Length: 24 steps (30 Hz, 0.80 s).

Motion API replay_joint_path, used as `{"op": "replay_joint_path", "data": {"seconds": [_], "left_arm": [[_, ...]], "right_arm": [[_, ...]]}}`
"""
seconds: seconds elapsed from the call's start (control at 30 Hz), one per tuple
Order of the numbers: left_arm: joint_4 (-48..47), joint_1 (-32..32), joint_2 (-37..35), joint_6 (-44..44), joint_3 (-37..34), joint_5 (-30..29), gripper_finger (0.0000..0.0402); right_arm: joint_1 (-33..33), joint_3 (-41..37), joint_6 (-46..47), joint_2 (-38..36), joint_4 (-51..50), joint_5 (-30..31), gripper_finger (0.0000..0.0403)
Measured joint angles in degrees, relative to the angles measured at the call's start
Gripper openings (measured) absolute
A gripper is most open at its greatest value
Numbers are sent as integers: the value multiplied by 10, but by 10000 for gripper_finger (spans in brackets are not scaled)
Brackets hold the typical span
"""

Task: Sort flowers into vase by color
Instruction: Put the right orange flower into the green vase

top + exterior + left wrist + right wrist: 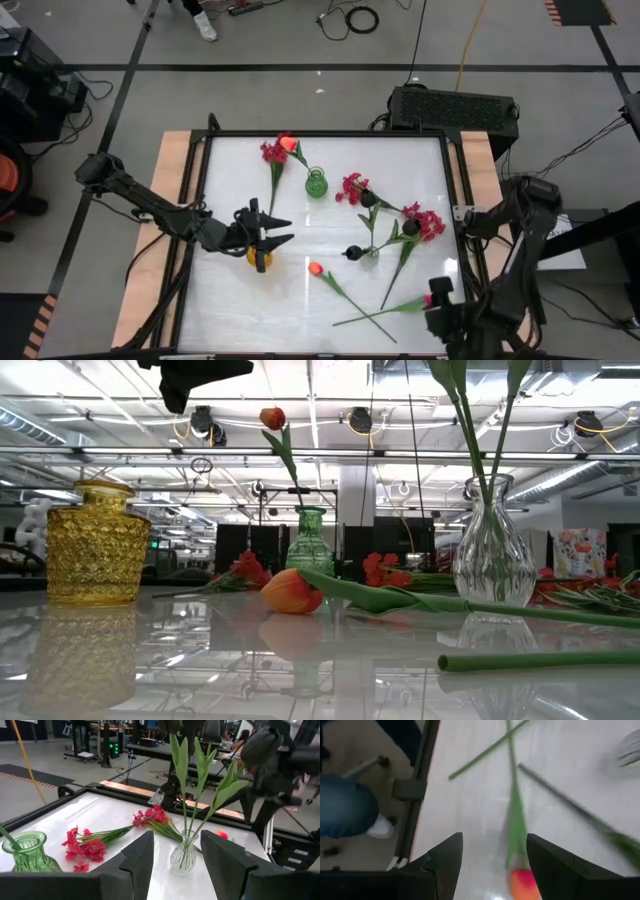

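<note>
My left gripper (283,231) hangs open and level over the yellow vase (258,259), holding nothing. My right gripper (495,840) is open and slants down over an orange-red tulip (522,882) lying at the near right (428,299). Its fingers are still well above the bud without touching it. A second tulip (314,268) lies on the table mid-front. The green vase (316,183) holds one tulip (272,417). The clear vase (183,855) holds black blooms (367,198) on green stems. Crimson sprays (273,152) (428,222) lie on the table.
Two long green stems cross on the table near the front right (375,320). A dark frame (455,200) borders the white tabletop. In the right wrist view, a person's leg and white shoe (380,827) stand beside the table's edge.
</note>
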Motion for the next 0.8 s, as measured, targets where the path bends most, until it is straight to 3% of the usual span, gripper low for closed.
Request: {"op": "replay_joint_path", "data": {"seconds": [0.43, 0.8], "left_arm": [[3, 0, 0, 0, 0, -1, 171], [2, 0, 0, 4, 0, 0, 171]], "right_arm": [[-60, 0, -68, 105, 3, -28, 158], [-98, -5, -95, 132, -7, -75, 132]]}}
